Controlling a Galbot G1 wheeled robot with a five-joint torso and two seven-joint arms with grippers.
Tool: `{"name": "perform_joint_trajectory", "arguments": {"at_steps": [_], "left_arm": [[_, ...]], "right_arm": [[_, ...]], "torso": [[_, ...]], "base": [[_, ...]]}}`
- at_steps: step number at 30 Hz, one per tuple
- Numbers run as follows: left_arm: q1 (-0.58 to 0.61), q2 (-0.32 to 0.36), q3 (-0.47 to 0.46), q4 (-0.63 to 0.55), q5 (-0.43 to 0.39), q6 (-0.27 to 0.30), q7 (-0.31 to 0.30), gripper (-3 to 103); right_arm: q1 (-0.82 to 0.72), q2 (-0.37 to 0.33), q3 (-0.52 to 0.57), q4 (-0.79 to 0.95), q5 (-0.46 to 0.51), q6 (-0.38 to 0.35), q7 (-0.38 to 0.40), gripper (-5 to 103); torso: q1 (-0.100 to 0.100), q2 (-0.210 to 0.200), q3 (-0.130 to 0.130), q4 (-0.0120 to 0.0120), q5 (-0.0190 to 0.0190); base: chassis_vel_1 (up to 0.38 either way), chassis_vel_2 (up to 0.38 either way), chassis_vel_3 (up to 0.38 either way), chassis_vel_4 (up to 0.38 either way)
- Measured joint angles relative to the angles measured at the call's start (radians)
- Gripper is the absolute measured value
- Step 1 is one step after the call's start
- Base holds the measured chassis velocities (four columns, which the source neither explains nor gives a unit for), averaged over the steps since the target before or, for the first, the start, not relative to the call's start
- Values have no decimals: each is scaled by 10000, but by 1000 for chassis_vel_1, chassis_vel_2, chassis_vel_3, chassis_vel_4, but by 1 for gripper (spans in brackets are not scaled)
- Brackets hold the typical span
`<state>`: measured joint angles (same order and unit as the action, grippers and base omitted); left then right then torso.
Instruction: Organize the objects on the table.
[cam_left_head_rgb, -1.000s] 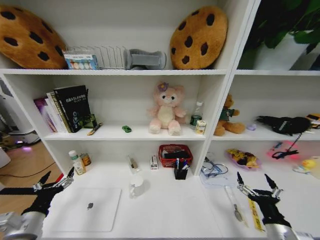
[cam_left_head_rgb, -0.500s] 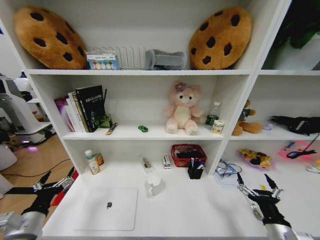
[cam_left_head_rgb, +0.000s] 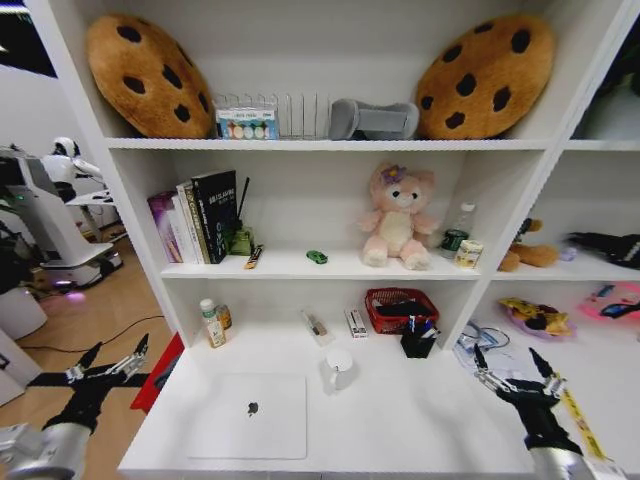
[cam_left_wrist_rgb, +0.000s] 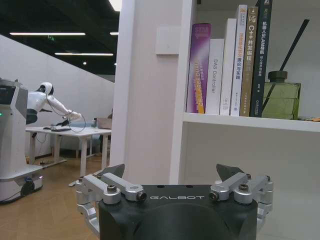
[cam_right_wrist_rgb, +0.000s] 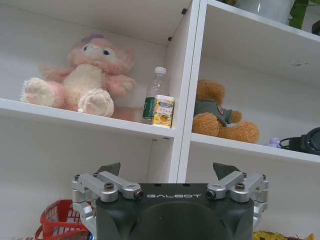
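Observation:
A closed silver laptop lies on the white table at the front left. A tiny green toy car sits on the shelf above. Pens stand in a black holder beside a red basket. A white mug stands behind the laptop's right corner. My left gripper hangs open, off the table's left end and level with its top. My right gripper is open over the table's right part. Neither holds anything.
Two small bottles stand at the table's back left. A yellow tape lies at the right. The shelves hold books, a pink plush and cookie cushions. Another robot stands far left.
The whole picture has slid to the right, so the camera has turned or driven left. Both grippers keep the same open pose. No object on the table has moved.

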<state>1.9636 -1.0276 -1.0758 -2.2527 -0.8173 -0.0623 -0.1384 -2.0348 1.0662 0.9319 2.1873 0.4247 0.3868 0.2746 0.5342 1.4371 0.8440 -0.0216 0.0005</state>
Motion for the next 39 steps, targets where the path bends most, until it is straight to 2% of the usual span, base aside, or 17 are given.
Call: {"name": "perform_joint_trajectory", "arguments": {"at_steps": [21, 33, 36, 37, 38, 39], "left_arm": [[0, 0, 0, 0, 0, 0, 0, 100], [0, 0, 0, 0, 0, 0, -1, 100], [0, 0, 0, 0, 0, 0, 1, 100], [0, 0, 0, 1, 0, 0, 0, 100], [0, 0, 0, 0, 0, 0, 0, 100], [0, 0, 0, 0, 0, 0, 0, 100]], "right_arm": [[0, 0, 0, 0, 0, 0, 0, 100], [1, 0, -1, 0, 0, 0, -1, 100], [-1, 0, 0, -2, 0, 0, 0, 100], [1, 0, -1, 0, 0, 0, 0, 100], [0, 0, 0, -1, -1, 0, 0, 100], [1, 0, 0, -1, 0, 0, 0, 100]], "torso": [[3, -1, 1, 0, -4], [1, 1, -1, 3, -2], [-1, 2, -2, -6, 3], [-2, 2, -2, 3, -11], [-1, 2, -1, 3, -13], [0, 2, -1, 2, -5]], "base": [[14, -10, -13, 14], [181, -181, -183, 182], [272, -260, -290, 266], [262, -307, -289, 282], [262, -282, -289, 282], [302, -282, -288, 300]]}}
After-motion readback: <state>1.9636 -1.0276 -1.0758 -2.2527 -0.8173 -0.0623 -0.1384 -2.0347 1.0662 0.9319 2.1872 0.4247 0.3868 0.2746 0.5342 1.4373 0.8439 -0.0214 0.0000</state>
